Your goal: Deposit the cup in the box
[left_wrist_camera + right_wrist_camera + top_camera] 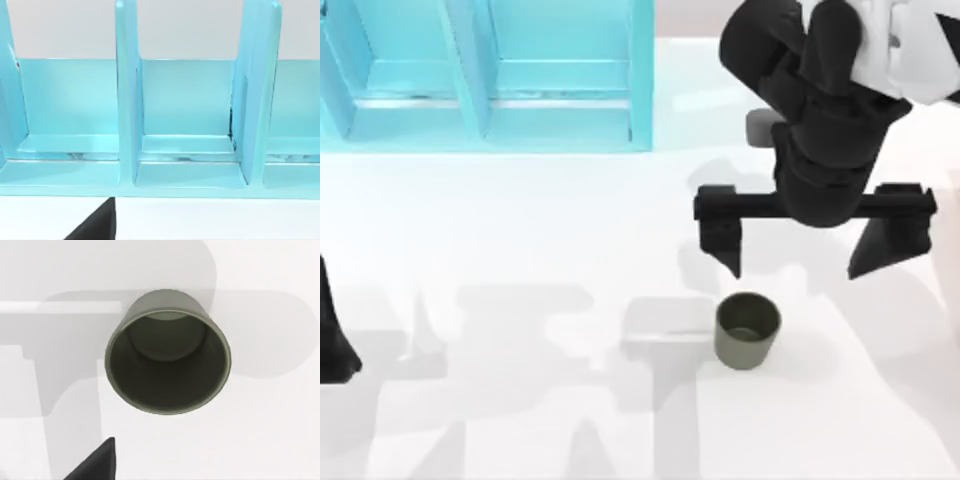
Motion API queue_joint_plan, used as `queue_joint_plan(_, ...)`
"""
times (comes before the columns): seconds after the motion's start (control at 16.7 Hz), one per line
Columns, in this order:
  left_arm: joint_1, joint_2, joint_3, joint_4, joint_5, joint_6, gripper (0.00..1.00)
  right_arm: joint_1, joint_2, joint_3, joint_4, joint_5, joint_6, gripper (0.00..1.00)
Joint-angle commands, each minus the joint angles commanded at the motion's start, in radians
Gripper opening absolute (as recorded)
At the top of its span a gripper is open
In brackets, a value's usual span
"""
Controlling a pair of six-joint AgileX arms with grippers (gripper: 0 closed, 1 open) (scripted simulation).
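Right tool [807, 250] hangs spread wide above the cup [748, 330], which stands upright on the white worktop [520, 400], well apart from the blue box [485, 75] at the far left. It sits roughly centred over the cup. Left arm parked at the left edge, tool state hard to tell

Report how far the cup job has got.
Done: nothing yet; the cup stands upright on the table, apart from the blue box. In hand: the right gripper hangs open above the cup. The left gripper is parked at the table's left edge. Left: grasp, carry, drop in.
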Motion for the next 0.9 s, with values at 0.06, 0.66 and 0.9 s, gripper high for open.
queue_joint_plan(0.06,0.000,0.000,0.000,0.000,0.000,0.000,1.00,-0.004,-0.003,-0.003,0.002,0.000,-0.001,1.00)
queue_joint_plan(0.66,0.000,0.000,0.000,0.000,0.000,0.000,1.00,0.002,0.078,-0.259,0.343,0.000,0.003,1.00)
queue_joint_plan(0.9,0.000,0.000,0.000,0.000,0.000,0.000,1.00,0.003,0.088,-0.285,0.373,0.001,0.005,1.00)
